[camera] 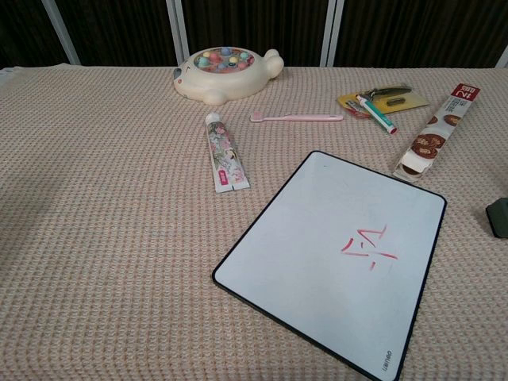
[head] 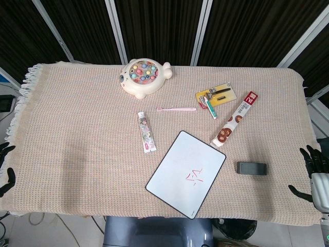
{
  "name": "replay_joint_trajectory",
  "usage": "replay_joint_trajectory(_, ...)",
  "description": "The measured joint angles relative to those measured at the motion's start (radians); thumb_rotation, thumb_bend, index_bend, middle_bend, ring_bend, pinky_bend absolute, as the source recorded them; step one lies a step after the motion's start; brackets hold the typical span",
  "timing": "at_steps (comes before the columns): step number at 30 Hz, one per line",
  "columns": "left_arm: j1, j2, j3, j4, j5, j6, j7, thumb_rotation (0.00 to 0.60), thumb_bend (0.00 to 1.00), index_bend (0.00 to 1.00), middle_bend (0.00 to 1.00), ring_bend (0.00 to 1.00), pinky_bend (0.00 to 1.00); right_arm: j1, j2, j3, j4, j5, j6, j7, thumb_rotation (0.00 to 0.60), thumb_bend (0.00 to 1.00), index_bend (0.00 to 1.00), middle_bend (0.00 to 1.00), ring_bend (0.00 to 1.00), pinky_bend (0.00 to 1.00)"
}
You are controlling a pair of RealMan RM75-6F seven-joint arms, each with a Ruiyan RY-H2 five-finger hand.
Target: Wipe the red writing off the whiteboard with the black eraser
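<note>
A white board with a black rim [head: 186,173] [camera: 333,254] lies tilted near the table's front edge. Red writing [head: 194,179] [camera: 368,247] marks its lower right part. The black eraser [head: 252,168] lies flat on the cloth just right of the board; the chest view catches only its edge [camera: 499,217]. My right hand [head: 314,171] hangs off the table's right edge, fingers apart and holding nothing, a short way right of the eraser. My left hand [head: 6,165] shows only as dark fingers at the left edge, apart and holding nothing.
A toothpaste tube [head: 146,132] [camera: 225,152] lies left of the board. Behind it are a pink toothbrush [head: 176,109] [camera: 297,117], a fishing toy [head: 144,76] [camera: 225,73], a biscuit box [head: 235,119] [camera: 437,132] and a yellow card with tools [head: 215,95] [camera: 382,100].
</note>
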Motion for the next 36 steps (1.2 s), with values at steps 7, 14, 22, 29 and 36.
replay_joint_trajectory(7,0.001,-0.001,0.002,-0.001,0.002,0.001,0.004,0.6,0.64,0.17,0.09,0.02,0.0,0.001,0.001,0.0,0.003,-0.001,-0.003,0.006,0.6,0.11,0.0,0.0,0.0,0.13)
replay_joint_trajectory(14,0.001,-0.001,-0.001,-0.002,-0.002,0.001,0.001,0.6,0.64,0.17,0.09,0.02,0.0,0.003,-0.001,-0.002,0.001,-0.001,-0.007,0.001,0.6,0.11,0.0,0.0,0.0,0.13)
replay_joint_trajectory(22,0.002,0.0,-0.004,-0.002,-0.005,0.004,-0.001,0.6,0.64,0.16,0.09,0.02,0.0,0.003,0.002,-0.005,-0.008,0.001,-0.015,0.003,0.6,0.11,0.0,0.0,0.0,0.13)
replay_joint_trajectory(29,0.002,-0.002,-0.005,-0.006,-0.007,0.004,0.003,0.6,0.64,0.17,0.09,0.02,0.0,0.012,0.024,-0.023,-0.04,0.002,-0.072,0.076,0.6,0.11,0.0,0.01,0.0,0.13)
replay_joint_trajectory(36,-0.001,-0.001,-0.005,-0.004,-0.009,-0.003,0.004,0.6,0.64,0.16,0.09,0.02,0.0,0.049,0.055,-0.032,-0.054,0.027,-0.184,0.106,0.6,0.11,0.0,0.06,0.03,0.13)
